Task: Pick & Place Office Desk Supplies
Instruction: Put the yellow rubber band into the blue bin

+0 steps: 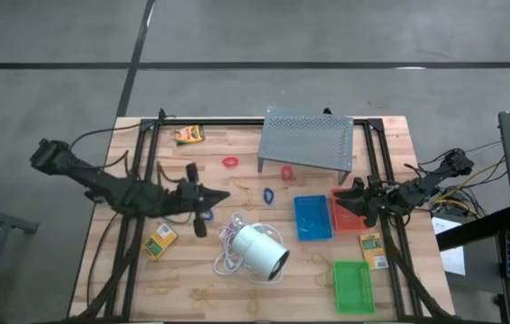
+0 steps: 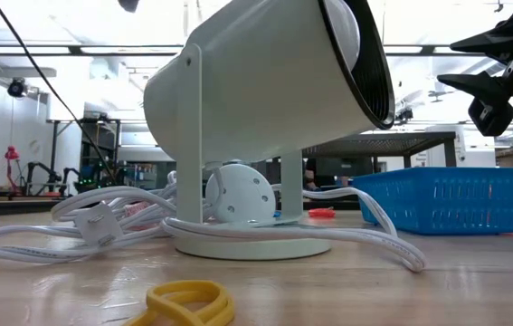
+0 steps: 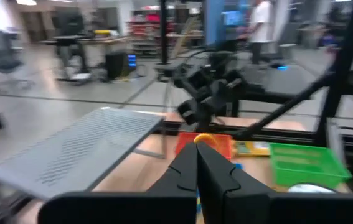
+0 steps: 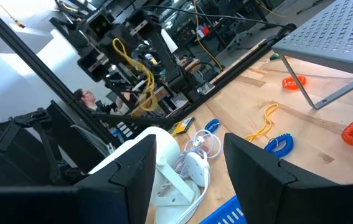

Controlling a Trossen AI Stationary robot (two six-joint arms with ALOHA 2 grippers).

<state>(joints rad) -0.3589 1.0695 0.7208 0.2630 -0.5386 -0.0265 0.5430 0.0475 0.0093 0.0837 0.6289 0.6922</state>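
My left gripper [image 1: 225,193] hovers level over the table's middle, left of the blue loop [image 1: 268,193], shut on a yellow rubber band [image 4: 144,65]. My right gripper [image 1: 349,200] waits open above the red tray [image 1: 352,219], beside the blue tray [image 1: 312,217]. The green tray [image 1: 353,286] lies near the front right. Two red loops [image 1: 229,163] [image 1: 287,171] lie by the grey stand. Yellow boxes [image 1: 189,134] [image 1: 160,240] [image 1: 373,250] and loose rubber bands [image 1: 322,261] rest flat on the wood. My left gripper pinches the yellow rubber band between its two fingertips; a bit of it [image 3: 205,139] peeks out past them. The fingers come level from the table's left. The band hangs below them as a slack loop [image 4: 148,87], clear of the table.
A big white cylinder lamp [image 1: 259,250] with its coiled white cord [image 1: 229,236] lies front of centre, just near of my left gripper. The grey perforated stand [image 1: 307,139] stands at the far middle. Black frame rails [image 1: 138,180] run along both sides of the table.
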